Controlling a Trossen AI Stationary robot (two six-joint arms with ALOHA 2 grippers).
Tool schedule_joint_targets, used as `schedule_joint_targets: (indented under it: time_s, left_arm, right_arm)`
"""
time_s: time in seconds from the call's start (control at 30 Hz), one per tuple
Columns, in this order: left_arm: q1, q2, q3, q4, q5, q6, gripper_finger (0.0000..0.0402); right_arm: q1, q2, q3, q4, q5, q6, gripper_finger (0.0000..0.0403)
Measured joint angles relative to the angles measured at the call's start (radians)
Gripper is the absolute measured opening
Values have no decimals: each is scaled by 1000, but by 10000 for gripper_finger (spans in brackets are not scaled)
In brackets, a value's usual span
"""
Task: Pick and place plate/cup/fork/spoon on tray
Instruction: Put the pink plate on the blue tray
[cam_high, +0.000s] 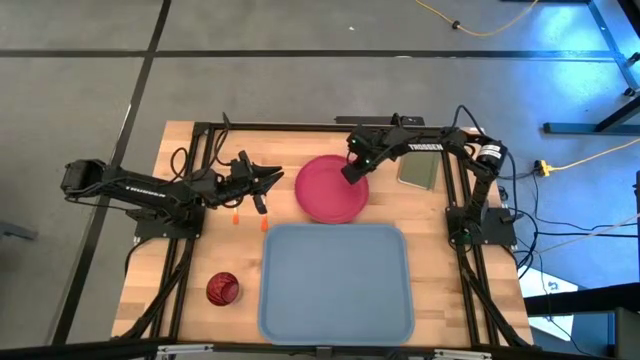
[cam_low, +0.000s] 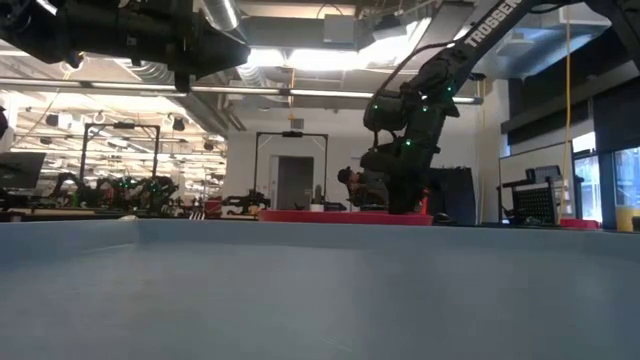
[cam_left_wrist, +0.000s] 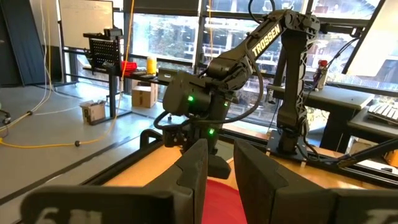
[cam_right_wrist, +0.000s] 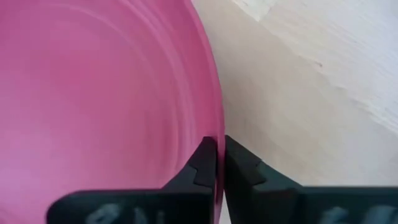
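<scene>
I see the plate (cam_high: 330, 190) on the wooden table (cam_high: 190, 260), just behind the tray (cam_high: 336, 285); my right gripper (cam_high: 352, 172) pinches its far rim (fingers closed on the edge). My left gripper (cam_high: 268, 178) waits nearby, fingers apart.

Wooden table (cam_high: 180, 262), tray (cam_high: 335, 290), plate (cam_high: 325, 195), cup (cam_high: 222, 289), olive pad (cam_high: 417, 171) lying on it
</scene>
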Motion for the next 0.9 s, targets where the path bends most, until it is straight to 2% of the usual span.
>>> schedule_joint_targets:
  time_s: [0.2, 0.33, 0.63, 0.77, 0.9]
  left_arm:
    - [0, 0, 0, 0, 0, 0, 73]
    - [0, 0, 0, 0, 0, 0, 73]
    - [0, 0, 0, 0, 0, 0, 73]
    - [0, 0, 0, 0, 0, 0, 73]
    - [0, 0, 0, 0, 0, 0, 73]
  right_arm:
    - [-6, 0, 4, 40, 5, -29, 9]
    - [-16, 0, 79, -33, 6, -75, 11]
    - [-4, 1, 408, -347, 16, -178, 9]
    - [41, 1, 538, -609, 9, -214, 12]
    - [117, 1, 605, -822, 11, -160, 11]
